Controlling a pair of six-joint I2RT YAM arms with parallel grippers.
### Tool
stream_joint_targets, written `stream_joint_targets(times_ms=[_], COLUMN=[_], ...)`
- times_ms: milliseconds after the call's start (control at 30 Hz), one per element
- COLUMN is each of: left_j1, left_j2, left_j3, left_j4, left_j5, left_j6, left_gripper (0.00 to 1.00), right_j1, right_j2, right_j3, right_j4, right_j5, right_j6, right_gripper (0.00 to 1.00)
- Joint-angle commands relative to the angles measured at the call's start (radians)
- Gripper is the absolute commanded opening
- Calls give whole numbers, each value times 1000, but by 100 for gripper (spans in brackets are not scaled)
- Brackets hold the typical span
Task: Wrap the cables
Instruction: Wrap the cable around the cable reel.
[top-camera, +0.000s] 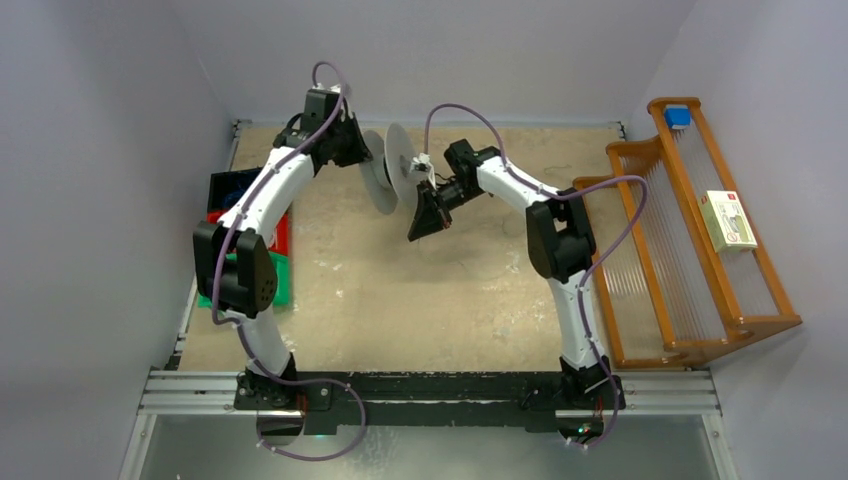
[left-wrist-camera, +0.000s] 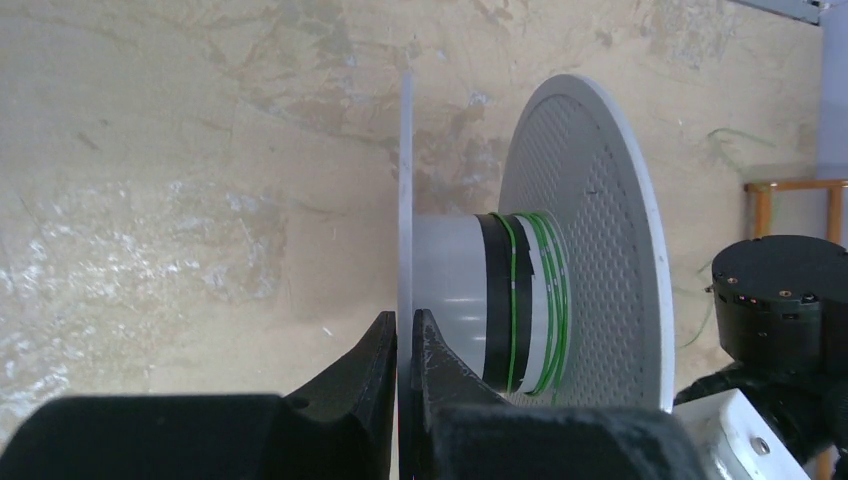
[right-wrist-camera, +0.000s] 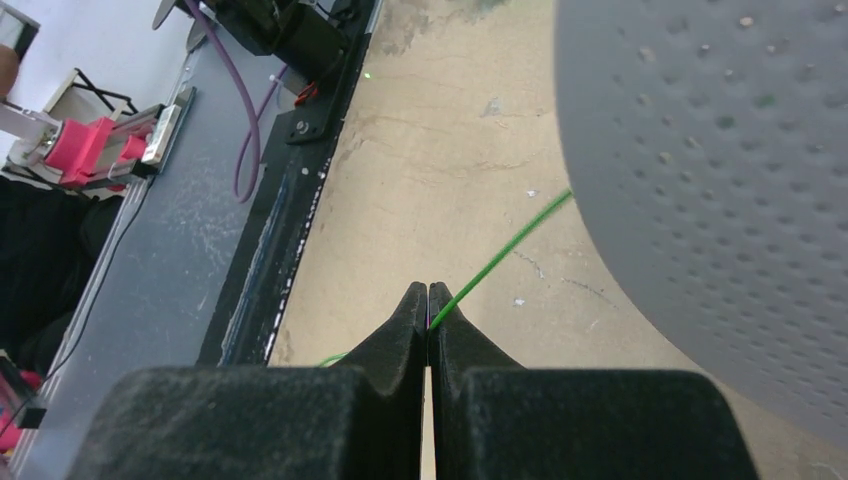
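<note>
L pincer (left-wrist-camera: 404, 335) clamped on spool (left-wrist-camera: 585, 240) flange, axle level, prob. for winding above worktop (top-camera: 400, 300). R pincer (right-wrist-camera: 428, 305) closed on green cable (right-wrist-camera: 500, 258), line taut to spool; few turns on hub.

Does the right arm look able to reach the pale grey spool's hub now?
Probably yes: the left gripper holds the pale grey spool by one flange; the right gripper, shut on the thin green wire, is close beside it.
</note>
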Motion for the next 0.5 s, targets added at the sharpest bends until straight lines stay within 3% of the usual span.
stream_joint_targets(times_ms=[0,167,467], left_j1=[80,98,206], left_j2=[-17,-68,-148], left_j3=[98,48,-61], left_j4=[142,208,325], left_j5=[46,177,363], left_j6=[-85,-92,-144], left_gripper=[0,0,0], right_j1=[6,-21,-123], right_j2=[-44,-92,-74], right_j3=[-53,-202,-243], right_j4=[-34,358,400], right_j5=[24,196,135], right_j6=[30,431,462], right_gripper=[2,3,6])
